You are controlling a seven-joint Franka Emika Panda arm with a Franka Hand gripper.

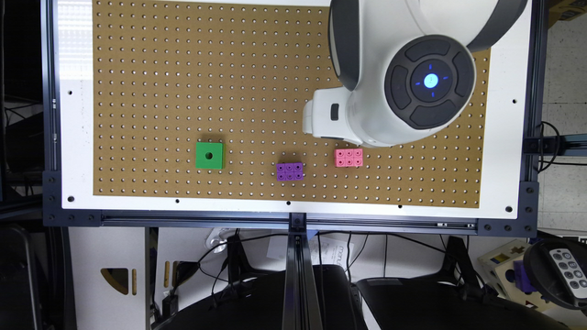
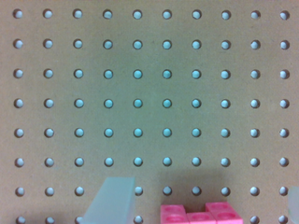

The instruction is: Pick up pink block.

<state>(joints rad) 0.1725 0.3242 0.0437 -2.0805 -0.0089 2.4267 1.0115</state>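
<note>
The pink block (image 1: 349, 157) lies flat on the brown pegboard (image 1: 183, 68), its six sockets facing up, toward the exterior view's right. The white gripper (image 1: 321, 114) hangs above the board just beyond the block, slightly toward the exterior view's left. In the wrist view the pink block (image 2: 201, 214) shows partly at the picture's edge, between the two translucent fingers (image 2: 114, 198). The gripper (image 2: 205, 186) is open, its fingers wide apart and holding nothing.
A purple brick (image 1: 290, 172) of the same shape lies close to the pink one, toward the exterior view's left. A larger green square block (image 1: 209, 155) with one centre hole sits further left. The arm's big white joint (image 1: 412, 68) overhangs the board's right part.
</note>
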